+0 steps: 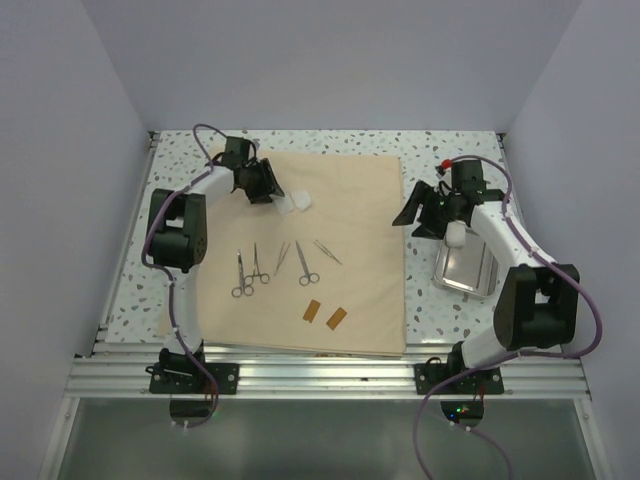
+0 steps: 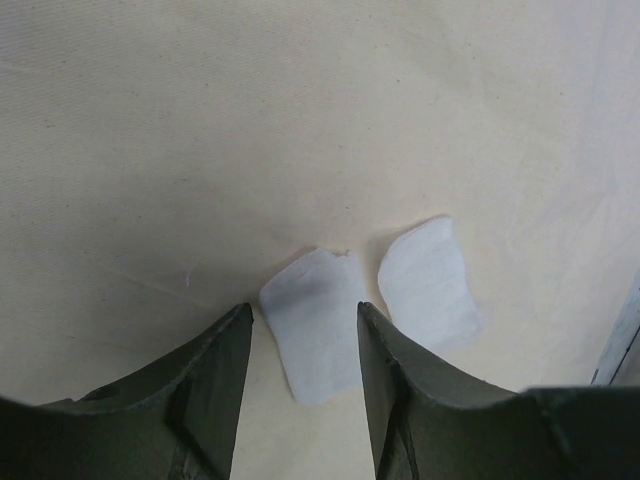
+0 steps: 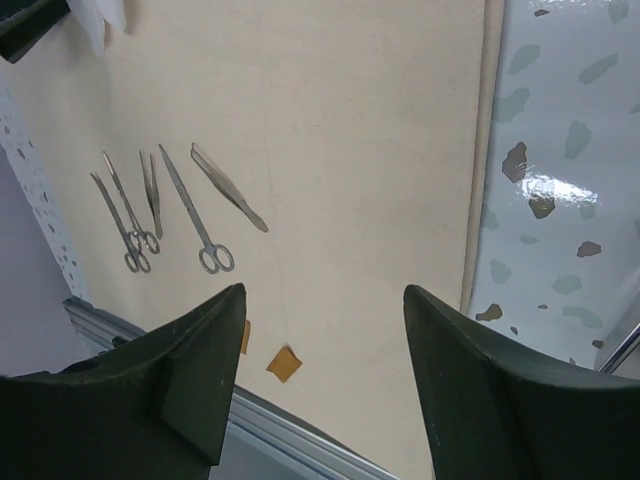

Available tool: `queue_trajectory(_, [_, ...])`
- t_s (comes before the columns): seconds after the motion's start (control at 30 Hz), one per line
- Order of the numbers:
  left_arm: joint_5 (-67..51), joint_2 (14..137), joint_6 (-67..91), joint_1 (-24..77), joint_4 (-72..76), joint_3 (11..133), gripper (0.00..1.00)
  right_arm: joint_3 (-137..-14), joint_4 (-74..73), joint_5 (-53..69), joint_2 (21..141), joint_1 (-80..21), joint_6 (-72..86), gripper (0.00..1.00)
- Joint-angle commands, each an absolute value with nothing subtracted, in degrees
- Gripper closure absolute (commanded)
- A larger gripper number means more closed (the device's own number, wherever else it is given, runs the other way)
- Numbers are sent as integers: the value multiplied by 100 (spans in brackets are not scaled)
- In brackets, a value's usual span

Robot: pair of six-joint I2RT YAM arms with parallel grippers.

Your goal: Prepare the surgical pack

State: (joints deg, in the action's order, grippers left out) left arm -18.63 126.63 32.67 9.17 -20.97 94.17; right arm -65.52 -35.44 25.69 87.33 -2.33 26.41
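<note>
Surgical pack [image 1: 350, 200] lies spread flat on speckled table [image 1: 450, 160]. Its near edge reaches the front rail, its right edge is straight, and a strip of bare table separates it from the steel tray [image 1: 465, 268]. Its left edge runs under the left arm. Walls on left, far and right sides. Open room: the far-right part of the sheet is bare, as is the band of sheet between the instruments and the right edge. Left gripper [image 1: 272, 192] is over the far-left corner of the sheet, fingers [image 2: 215, 390] spread, tips either side of one white pad [image 2: 312, 335] lying on the cloth; cannot tell if they touch it. Second white pad [image 2: 425, 280] sits just beside the first, apart. Right gripper [image 3: 325, 295] hangs over the sheet's right edge, fingers wide apart with nothing between them. Counts: 2 white pads, 5 metal instruments [image 1: 280, 265] in a loose row mid-sheet (3 ring-handled, 2 tweezer-type), 2 small orange-brown tags [image 1: 335, 319] near the front edge, 1 tray, 1 sheet.
</note>
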Motion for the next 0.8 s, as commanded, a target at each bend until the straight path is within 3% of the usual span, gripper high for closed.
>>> queue_trajectory(0.0, [-1871, 12849, 3410, 984, -2206, 9606, 50, -6583, -3331, 2760, 8745, -264, 2698, 32])
queue_trajectory(0.33, [-2074, 12999, 3533, 1055, -1951, 9536, 55, -6671, -3349, 2777, 8824, -290, 2690, 32])
queue_trajectory(0.6, [-2030, 12982, 3481, 1046, -1925, 9554, 76, -6609, -3331, 2777, 8807, -308, 2681, 32])
queue_trajectory(0.77, [-1943, 12876, 3384, 1020, -2030, 9659, 97, -6636, -3331, 2813, 8833, -325, 2690, 32])
